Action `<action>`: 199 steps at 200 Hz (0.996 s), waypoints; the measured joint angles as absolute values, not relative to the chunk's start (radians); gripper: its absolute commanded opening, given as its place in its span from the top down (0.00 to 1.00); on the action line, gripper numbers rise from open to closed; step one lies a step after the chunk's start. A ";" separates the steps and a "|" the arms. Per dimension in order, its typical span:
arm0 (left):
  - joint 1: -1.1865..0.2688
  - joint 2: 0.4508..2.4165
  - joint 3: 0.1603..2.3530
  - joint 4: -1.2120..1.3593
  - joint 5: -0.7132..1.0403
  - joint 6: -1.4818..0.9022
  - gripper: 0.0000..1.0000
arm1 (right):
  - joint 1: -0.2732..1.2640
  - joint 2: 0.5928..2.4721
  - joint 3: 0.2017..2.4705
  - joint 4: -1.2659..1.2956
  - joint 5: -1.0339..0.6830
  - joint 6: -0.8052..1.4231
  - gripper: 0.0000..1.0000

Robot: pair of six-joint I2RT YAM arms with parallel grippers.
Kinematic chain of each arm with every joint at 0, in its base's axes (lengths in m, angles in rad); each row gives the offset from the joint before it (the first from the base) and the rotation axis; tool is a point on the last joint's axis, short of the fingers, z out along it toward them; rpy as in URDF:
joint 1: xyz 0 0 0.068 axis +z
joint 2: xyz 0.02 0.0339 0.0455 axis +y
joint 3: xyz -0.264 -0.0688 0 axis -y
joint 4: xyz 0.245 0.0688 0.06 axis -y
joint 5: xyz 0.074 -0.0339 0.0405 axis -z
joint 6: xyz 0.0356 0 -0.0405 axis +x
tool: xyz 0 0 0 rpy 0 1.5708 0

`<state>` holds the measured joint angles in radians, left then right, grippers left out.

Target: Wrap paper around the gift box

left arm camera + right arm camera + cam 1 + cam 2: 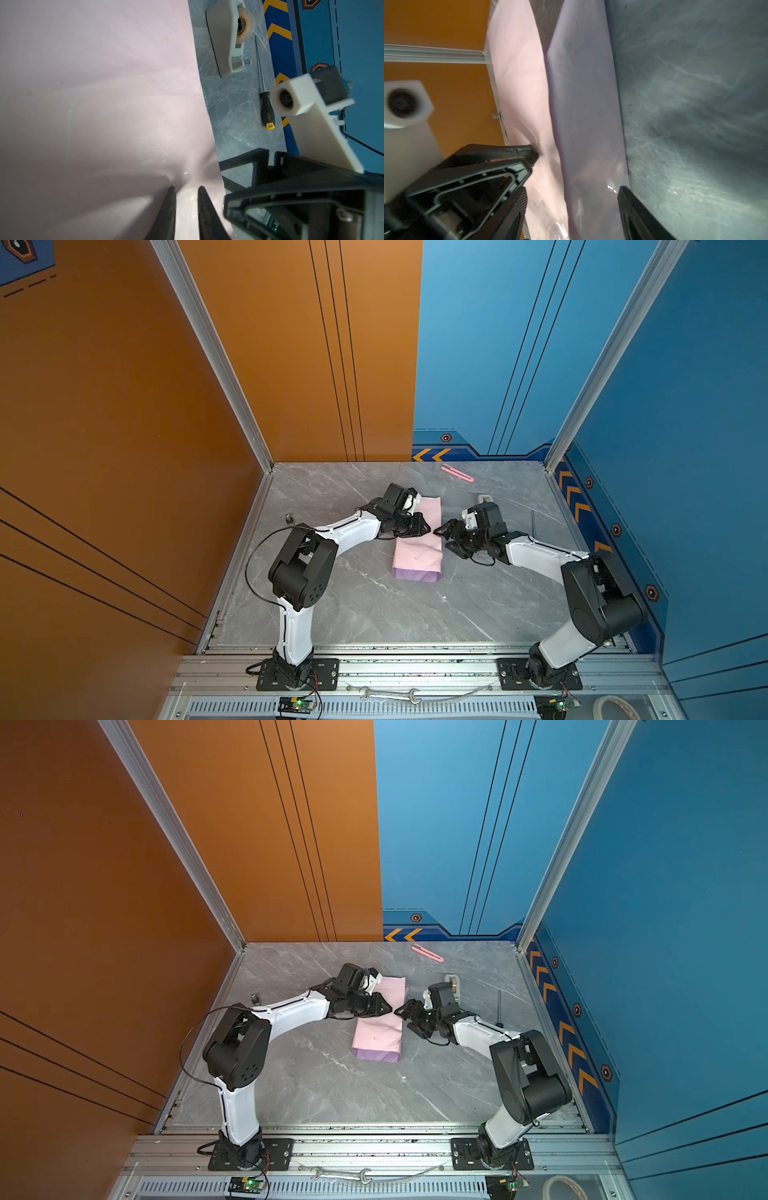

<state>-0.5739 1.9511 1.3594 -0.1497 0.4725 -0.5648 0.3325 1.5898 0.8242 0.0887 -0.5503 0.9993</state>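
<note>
I read the left gripper [428, 526] as a hold-down: fingers [170, 207] nearly together with a thin gap, tips dented into the pink top of the paper [417, 558] at mid-frame in both top views, pinning the flap, while the right gripper [446, 540], jaws spread and empty, sits at the parcel's right edge. The gift box isn't visible; I judge it's inside the fold. Grey marble table [353, 605], orange wall left, blue wall right; tape dispenser [224, 41] and screwdriver [268, 112] right of the parcel, pink cutter [457, 472] above it.
</note>
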 measured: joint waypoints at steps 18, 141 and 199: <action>-0.574 1.953 1.364 -0.155 0.472 -0.565 0.78 | 0.302 1.557 0.802 0.099 -0.550 1.002 0.43; -0.574 1.954 1.369 -0.165 0.472 -0.564 0.78 | 0.352 1.761 0.812 0.126 -0.486 1.031 0.83; -0.574 1.954 1.369 -0.166 0.471 -0.564 0.78 | 0.356 1.799 0.830 0.170 -0.483 1.045 0.72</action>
